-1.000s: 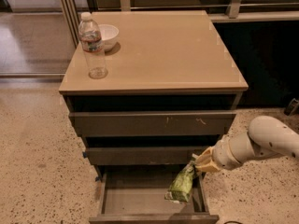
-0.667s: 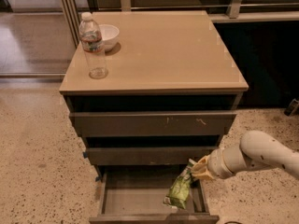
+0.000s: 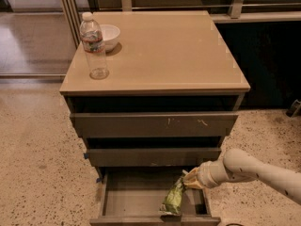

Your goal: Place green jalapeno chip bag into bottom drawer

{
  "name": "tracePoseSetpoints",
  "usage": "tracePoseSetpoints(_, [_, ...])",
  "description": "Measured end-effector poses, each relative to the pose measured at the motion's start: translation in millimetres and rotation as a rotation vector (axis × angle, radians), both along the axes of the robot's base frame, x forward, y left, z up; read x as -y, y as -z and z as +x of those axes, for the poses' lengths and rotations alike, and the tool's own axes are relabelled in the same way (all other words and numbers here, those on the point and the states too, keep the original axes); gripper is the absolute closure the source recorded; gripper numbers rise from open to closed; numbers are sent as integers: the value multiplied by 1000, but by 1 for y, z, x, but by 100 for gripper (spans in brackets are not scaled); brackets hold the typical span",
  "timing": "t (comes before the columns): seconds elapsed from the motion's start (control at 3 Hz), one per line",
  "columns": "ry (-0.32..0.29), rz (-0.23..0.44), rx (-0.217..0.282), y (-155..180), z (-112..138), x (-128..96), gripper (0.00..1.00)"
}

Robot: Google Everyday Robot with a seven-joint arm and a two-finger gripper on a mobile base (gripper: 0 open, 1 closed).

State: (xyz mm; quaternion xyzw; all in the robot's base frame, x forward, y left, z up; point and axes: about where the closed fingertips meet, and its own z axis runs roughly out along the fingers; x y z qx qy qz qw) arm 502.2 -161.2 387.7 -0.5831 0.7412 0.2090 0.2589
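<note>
Holding the bag (image 3: 173, 202) by its upper end, the gripper (image 3: 191, 179) sits below the worktop's (image 3: 164, 55) near right corner, over the open bottom drawer (image 3: 107, 197). The bag hangs tilted, its lower end inside the drawer's right half (whether it rests on the floor, I cannot tell). This looks like the placing step; next comes letting go, then withdrawing without snagging the middle drawer (image 3: 150, 157).

Cnt: 3 drawers (image 3: 155, 125) incl. btm drawer (image 3: 136, 197); 1 btl (image 3: 94, 46) + 1 bowl (image 3: 109, 36), upper left on worktop (image 3: 174, 51); 1 green jalapeno chip bag (image 3: 173, 200); 1 pincer (image 3: 190, 180), lower right, pinching bag top.
</note>
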Motion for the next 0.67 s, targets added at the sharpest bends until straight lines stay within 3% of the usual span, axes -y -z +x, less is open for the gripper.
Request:
tracePoseSetpoints(0.33, [0, 0, 0, 0, 0, 0, 100])
tracePoseSetpoints(0.67, [8, 16, 39, 26, 5, -4, 100])
